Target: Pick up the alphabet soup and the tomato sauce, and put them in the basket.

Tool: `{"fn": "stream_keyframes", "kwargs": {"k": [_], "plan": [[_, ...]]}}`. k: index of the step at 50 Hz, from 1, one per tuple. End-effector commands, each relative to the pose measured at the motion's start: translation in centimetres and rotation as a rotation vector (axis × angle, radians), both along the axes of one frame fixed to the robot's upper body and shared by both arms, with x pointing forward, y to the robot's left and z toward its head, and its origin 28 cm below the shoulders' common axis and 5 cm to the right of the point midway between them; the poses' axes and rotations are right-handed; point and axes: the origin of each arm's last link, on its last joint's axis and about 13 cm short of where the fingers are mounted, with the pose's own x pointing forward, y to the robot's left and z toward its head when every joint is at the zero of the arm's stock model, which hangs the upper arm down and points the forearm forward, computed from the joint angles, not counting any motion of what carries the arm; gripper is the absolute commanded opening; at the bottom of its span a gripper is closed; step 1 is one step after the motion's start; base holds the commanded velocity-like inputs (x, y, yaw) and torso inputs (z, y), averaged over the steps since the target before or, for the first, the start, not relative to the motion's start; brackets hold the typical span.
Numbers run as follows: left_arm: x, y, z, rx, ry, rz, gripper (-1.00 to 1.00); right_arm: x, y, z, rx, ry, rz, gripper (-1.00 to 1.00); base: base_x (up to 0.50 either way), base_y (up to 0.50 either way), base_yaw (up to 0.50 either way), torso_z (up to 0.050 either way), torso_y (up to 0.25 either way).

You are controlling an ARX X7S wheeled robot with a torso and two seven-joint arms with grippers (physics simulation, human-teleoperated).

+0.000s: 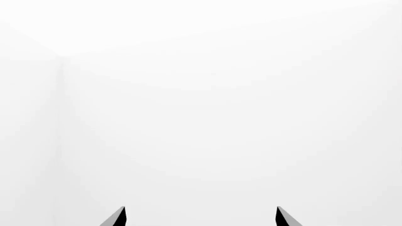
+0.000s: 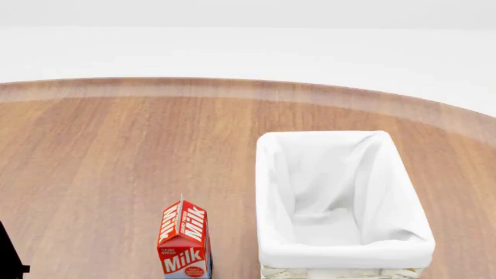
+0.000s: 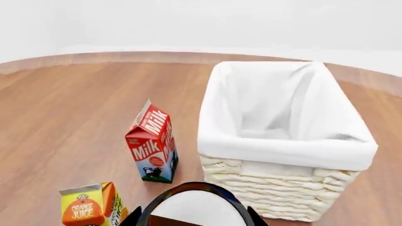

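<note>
On the round wooden table (image 2: 116, 151), the basket (image 2: 341, 256) sits at 4 o'clock in the head view, its liner holding nothing. The milk carton (image 2: 184, 244) stands upright at the basket's 9 o'clock, just beside it but apart. In the right wrist view an orange juice carton (image 3: 88, 207) stands at the milk's 7 o'clock. The right gripper (image 3: 191, 220) clamps a pale-topped can (image 3: 195, 207) near the basket's front wall; which can it is I cannot tell. The left gripper (image 1: 201, 217) is spread wide before blank white.
</note>
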Motion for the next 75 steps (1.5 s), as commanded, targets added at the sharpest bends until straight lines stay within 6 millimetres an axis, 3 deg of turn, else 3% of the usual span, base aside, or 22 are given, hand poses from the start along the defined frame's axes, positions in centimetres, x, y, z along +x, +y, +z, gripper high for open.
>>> {"fn": "stream_keyframes", "kwargs": {"k": [1, 10, 37, 40, 45, 47, 51, 58, 75], "plan": [[0.0, 0.0, 0.1, 0.001, 0.000, 0.000, 1.00, 1.0, -0.6, 3.2, 0.005, -0.155, -0.056, -1.00, 0.00, 0.00, 0.00, 0.000, 0.000], [0.0, 0.0, 0.1, 0.003, 0.000, 0.000, 1.00, 2.2, -0.8, 5.0, 0.016, -0.226, -0.092, -1.00, 0.00, 0.00, 0.00, 0.000, 0.001], [0.0, 0.0, -0.2, -0.002, 0.007, 0.001, 1.00, 11.2, -0.8, 5.4, 0.035, -0.258, -0.168, -1.00, 0.00, 0.00, 0.00, 0.000, 0.000], [0.0, 0.1, -0.1, -0.002, 0.006, 0.003, 1.00, 12.8, -0.7, 4.3, 0.055, -0.233, -0.147, -1.00, 0.00, 0.00, 0.00, 0.000, 0.000], [0.0, 0.0, -0.1, -0.003, 0.006, 0.002, 1.00, 15.4, -0.4, 4.3, 0.048, -0.207, -0.134, -1.00, 0.00, 0.00, 0.00, 0.000, 0.000], [-0.1, 0.0, 0.0, -0.002, 0.007, 0.002, 1.00, 16.2, -0.3, 3.0, 0.040, -0.199, -0.137, -1.00, 0.00, 0.00, 0.00, 0.000, 0.000], [-0.1, 0.1, 0.1, -0.002, 0.007, 0.004, 1.00, 17.8, -0.3, 3.4, 0.031, -0.182, -0.147, -1.00, 0.00, 0.00, 0.00, 0.000, 0.003], [-0.1, 0.1, 0.2, -0.005, 0.004, 0.004, 1.00, 21.4, -0.6, 1.8, 0.023, -0.130, -0.201, -1.00, 0.00, 0.00, 0.00, 0.000, 0.000], [0.1, 0.0, 0.0, -0.009, 0.004, -0.001, 1.00, 26.5, -0.4, -1.9, -0.057, -0.050, -0.231, -1.00, 0.00, 0.00, 0.00, 0.001, 0.001]]}}
